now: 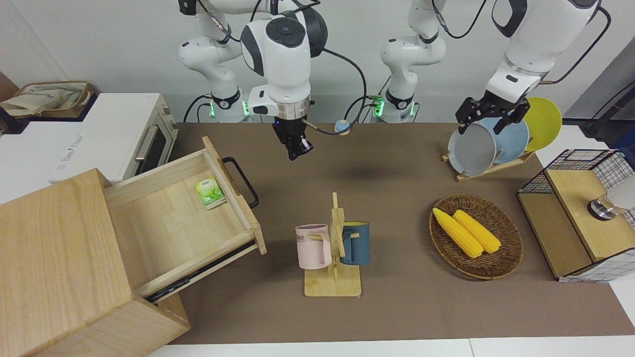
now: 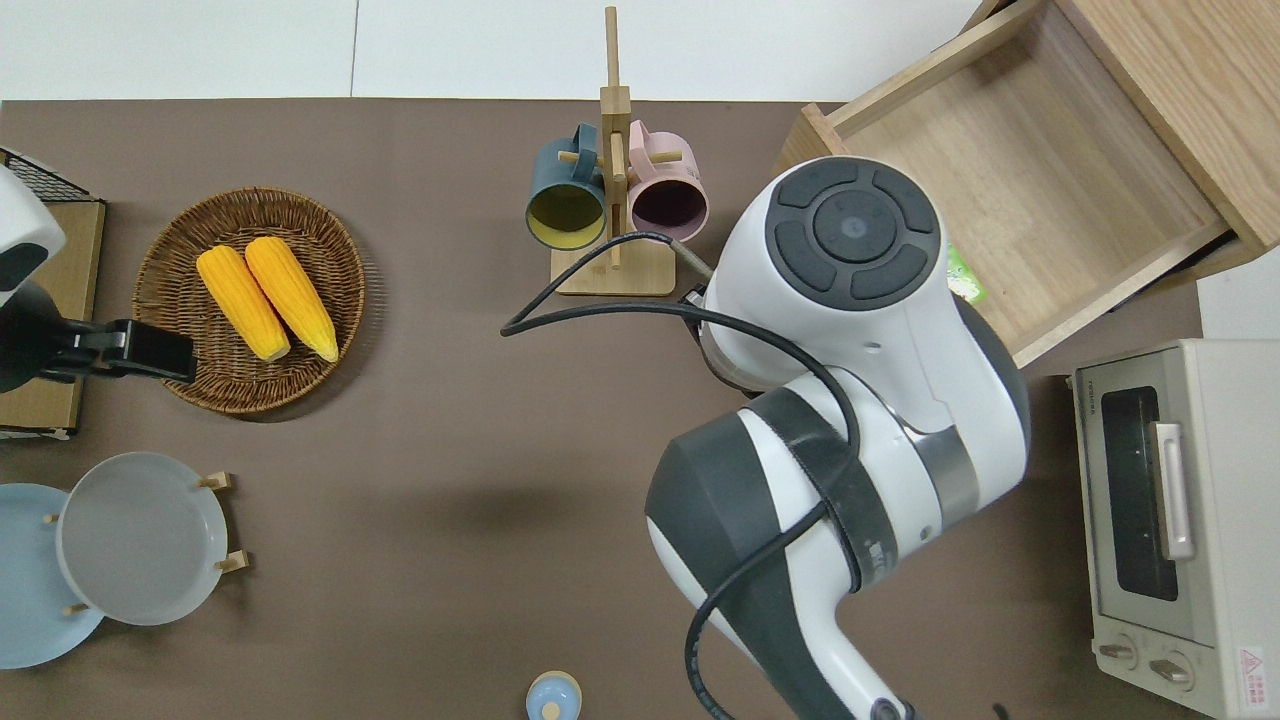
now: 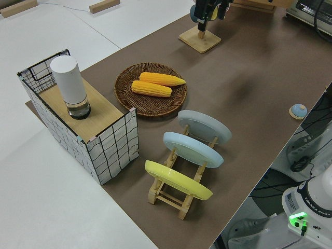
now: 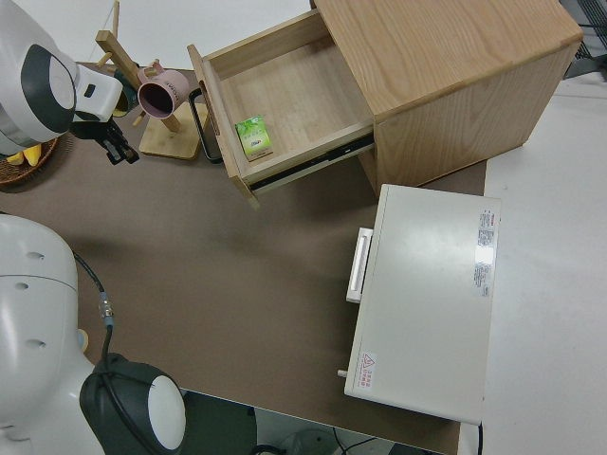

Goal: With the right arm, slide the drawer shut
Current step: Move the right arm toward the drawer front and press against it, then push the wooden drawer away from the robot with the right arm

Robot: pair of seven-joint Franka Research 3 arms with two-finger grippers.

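The light-wood drawer (image 1: 173,218) stands pulled far out of its box cabinet (image 1: 54,258) at the right arm's end of the table. Its black bar handle (image 1: 241,181) faces the middle of the table. A small green packet (image 1: 210,192) lies inside, close to the front panel. My right gripper (image 1: 299,148) hangs in the air over the brown mat, a short way off the handle and apart from it, holding nothing. In the right side view the gripper (image 4: 121,150) is level with the drawer front (image 4: 213,114). The overhead view hides it under the arm. The left arm is parked.
A white toaster oven (image 1: 124,134) sits beside the cabinet, nearer to the robots. A wooden mug stand (image 1: 335,248) with two mugs stands mid-table. A wicker basket (image 1: 501,258) of corn, a plate rack (image 1: 488,144) and a wire-mesh shelf box (image 1: 575,213) fill the left arm's end.
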